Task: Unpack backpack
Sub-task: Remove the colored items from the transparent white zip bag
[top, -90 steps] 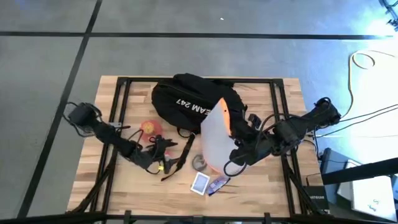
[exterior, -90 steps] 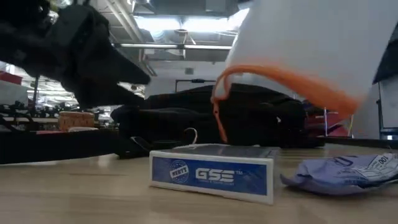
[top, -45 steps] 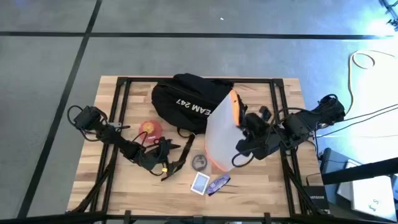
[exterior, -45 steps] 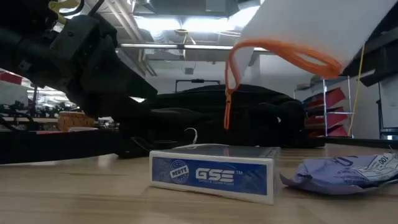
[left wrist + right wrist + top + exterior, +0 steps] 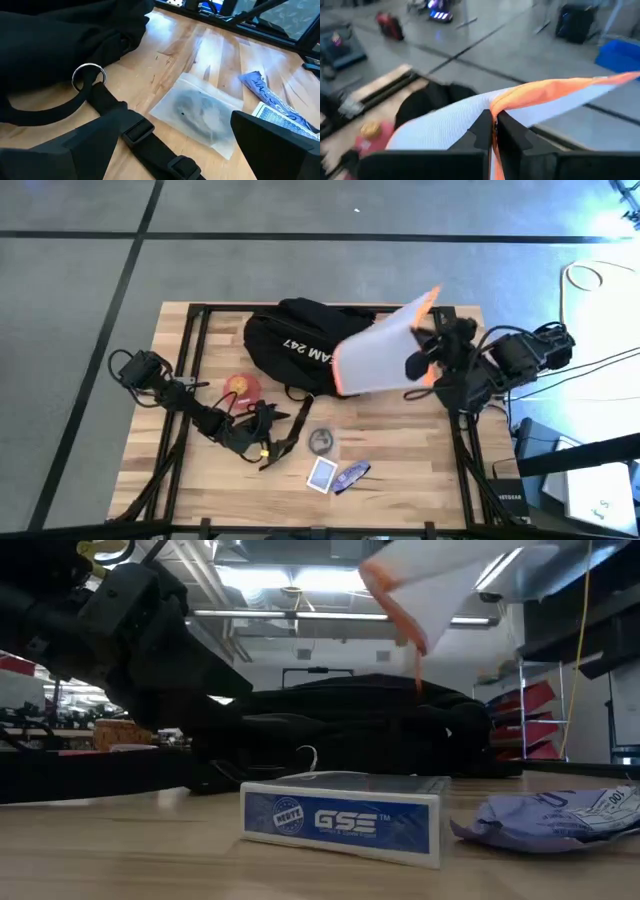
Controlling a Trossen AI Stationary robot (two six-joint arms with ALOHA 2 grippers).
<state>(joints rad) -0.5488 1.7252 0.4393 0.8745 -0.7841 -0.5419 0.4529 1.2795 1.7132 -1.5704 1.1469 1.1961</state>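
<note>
Now your right claw (image 5: pixel 432 358), clamped on the white pouch (image 5: pixel 378 360), is swinging it over the backpack (image 5: pixel 295 338); the left claw (image 5: pixel 262 430), spread empty, is waiting.

A blue-and-white GSE card box (image 5: pixel 322 473) lay beside a crumpled purple wrapper (image 5: pixel 353 474), near a clear plastic pouch (image 5: pixel 320 441).

Ceiling strip lights (image 5: pixel 270 580) glare brightly in the low view, leaving the near arm a dark silhouette. Overhead, the worktop (image 5: pixel 400 460) is evenly lit, shadows soft. The right wrist view is motion-blurred; the background smears.
</note>
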